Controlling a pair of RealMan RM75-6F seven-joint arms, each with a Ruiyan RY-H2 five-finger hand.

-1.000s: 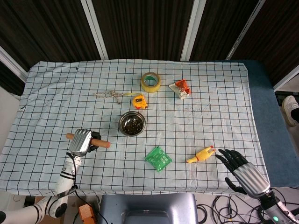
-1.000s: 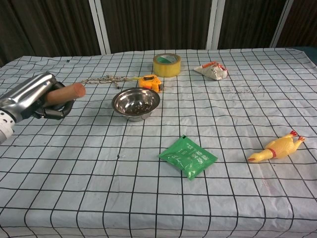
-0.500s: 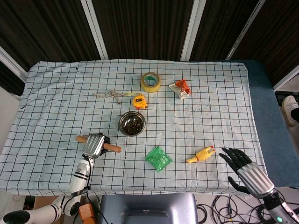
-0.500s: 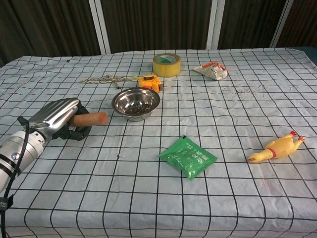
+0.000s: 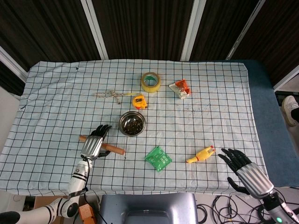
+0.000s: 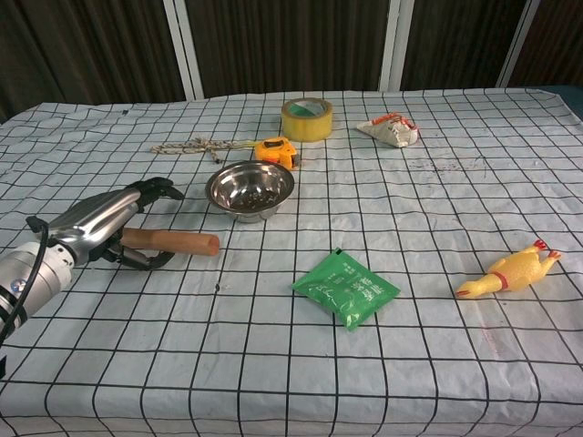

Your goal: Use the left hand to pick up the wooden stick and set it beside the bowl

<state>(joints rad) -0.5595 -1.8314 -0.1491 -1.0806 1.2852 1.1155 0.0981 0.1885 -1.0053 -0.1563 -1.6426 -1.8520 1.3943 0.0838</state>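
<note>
White cloth ruled in a black grid is covering the table (image 5: 46,88), with dark panelled walls behind. Nearest the front edge on the robot's right, the right hand (image 5: 243,169) is hovering with fingers spread, holding nothing, well apart from the work. Toward the front-left corner, the left hand (image 6: 107,218) is lying over the wooden stick (image 6: 173,243), fingers stretched out and parted above it; the thumb seems to be curling under the stick, though the view is poor there. The stick is lying on the thumb just above the cloth, its long axis running left to right, its free end pointing toward the table's middle. Just beyond that end, the steel bowl (image 6: 250,190) is sitting close but not touching. Bare cloth is lying open around the hand for drawing back.
</note>
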